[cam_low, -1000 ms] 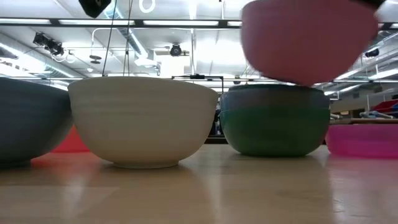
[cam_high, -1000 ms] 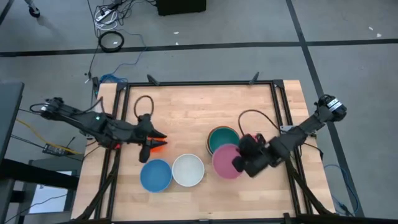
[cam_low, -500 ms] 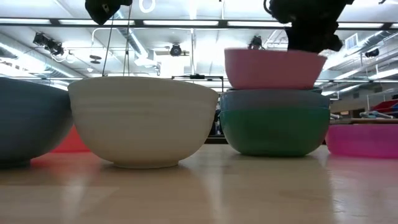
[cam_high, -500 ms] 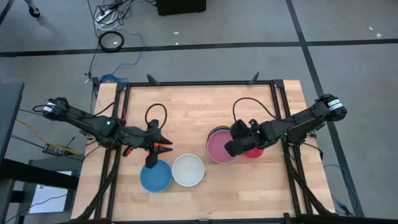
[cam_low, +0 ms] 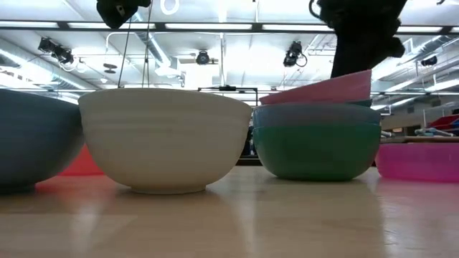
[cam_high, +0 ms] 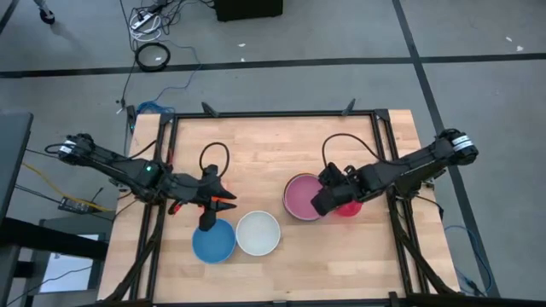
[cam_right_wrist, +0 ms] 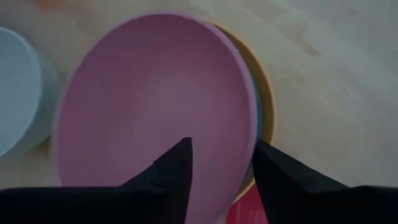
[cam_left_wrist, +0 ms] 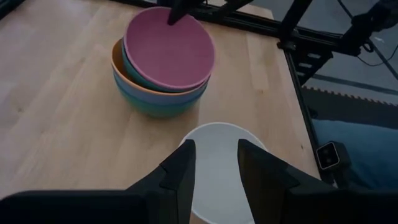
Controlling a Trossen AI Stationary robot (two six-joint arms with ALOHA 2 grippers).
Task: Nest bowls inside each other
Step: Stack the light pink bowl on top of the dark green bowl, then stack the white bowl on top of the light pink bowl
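A pink bowl [cam_high: 303, 196] lies tilted in the top of a stack of bowls [cam_low: 315, 140] at the table's right middle. In the left wrist view the stack shows an orange rim [cam_left_wrist: 114, 59] and a teal bottom bowl [cam_left_wrist: 158, 104]. My right gripper [cam_right_wrist: 217, 165] is open, with its fingers on either side of the pink bowl's rim. A white bowl [cam_high: 258, 233] and a blue bowl [cam_high: 213, 242] stand on the table near the front. My left gripper [cam_high: 217, 207] hangs open above the blue bowl's far rim. A small magenta bowl [cam_high: 347, 209] sits beside the stack. My right gripper straddles the pink bowl's rim [cam_right_wrist: 249, 118] on the side toward the table's right, slanting down from there, one finger [cam_right_wrist: 177, 168] over the inside and one [cam_right_wrist: 273, 174] outside. I cannot tell whether either finger touches it. The bowl rests in the stack, its right side raised [cam_low: 358, 77].
A small red-orange bowl [cam_low: 82, 161] stands on the table behind the blue bowl [cam_low: 29, 143], below my left gripper. The black frame rails [cam_high: 388, 153] run along the table's sides. Bare wood [cam_high: 256, 149] lies across the far half.
My right gripper has carried the pink bowl from the near right toward the far edge, over the stack. The bowl hung level above the stack and has dropped into it, tilted. My left gripper has shifted a little toward the near edge, over the blue bowl.
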